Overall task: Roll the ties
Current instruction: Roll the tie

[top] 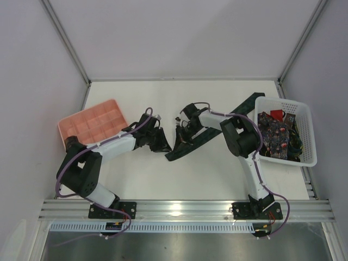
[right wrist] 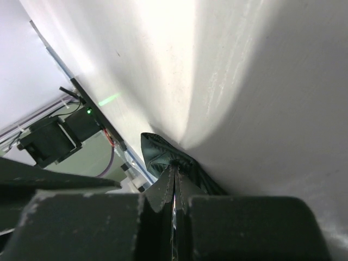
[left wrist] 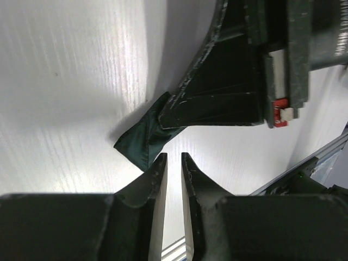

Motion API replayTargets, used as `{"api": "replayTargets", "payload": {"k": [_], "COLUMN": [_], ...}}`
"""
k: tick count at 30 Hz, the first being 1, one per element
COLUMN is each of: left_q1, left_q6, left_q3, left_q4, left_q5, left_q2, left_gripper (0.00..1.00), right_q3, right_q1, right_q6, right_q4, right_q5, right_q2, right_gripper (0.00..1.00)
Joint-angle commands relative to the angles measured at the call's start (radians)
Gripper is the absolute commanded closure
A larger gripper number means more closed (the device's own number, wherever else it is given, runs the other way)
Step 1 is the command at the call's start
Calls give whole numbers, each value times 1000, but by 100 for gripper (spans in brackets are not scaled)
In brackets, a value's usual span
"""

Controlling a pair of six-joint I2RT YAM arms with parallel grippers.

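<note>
A long dark green tie lies aslant on the white table, running from mid-table up toward the basket. My right gripper is shut on its lower end, and the bunched fabric pokes out past the fingertips of the right gripper. My left gripper sits close beside it on the left. In the left wrist view the left gripper has its jaws a narrow gap apart with nothing between them. The tie's pointed tip lies just beyond the left finger, under the right gripper's fingers.
A white lattice basket at the right holds more ties, one floral and one red. A pink compartment tray sits at the left behind the left arm. The table's metal rail runs along the near edge.
</note>
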Motion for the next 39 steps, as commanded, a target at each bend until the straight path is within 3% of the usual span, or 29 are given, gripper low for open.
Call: {"api": "replayTargets", "payload": {"k": [1,11,18,20,24,29,39], "left_q1": [3,14,26,26,26,24,14], "left_q6": [-27,-31,-98,-136,-207,-349,-406], "left_q3": [-12,-2,-3,-20,-42,-130,-177], "left_q4": [-7,-66,-104,-83,-44,65,201], "left_q5": [13,2,75,109,134,118,77], "left_q2": [14,5,11,13,43,33,71], "left_gripper": [79,78,60,53,46,45,40], "right_q3": [-3,-18,-32,-34,-61,-101,-109], "right_q1": [-2,-2,-2,-5,-17,-23,-23], "right_q6": [-10,-51,-62,-63,-46,-22,-22], "right_q4": [10,-32,-24,-19,11,60,77], "right_q5": [71,83,124,147,144,117,100], "right_q2": [-72,-84,-75,-80,-84,-90,-74], "right_gripper": [98,96,96,97,97,97,98]}}
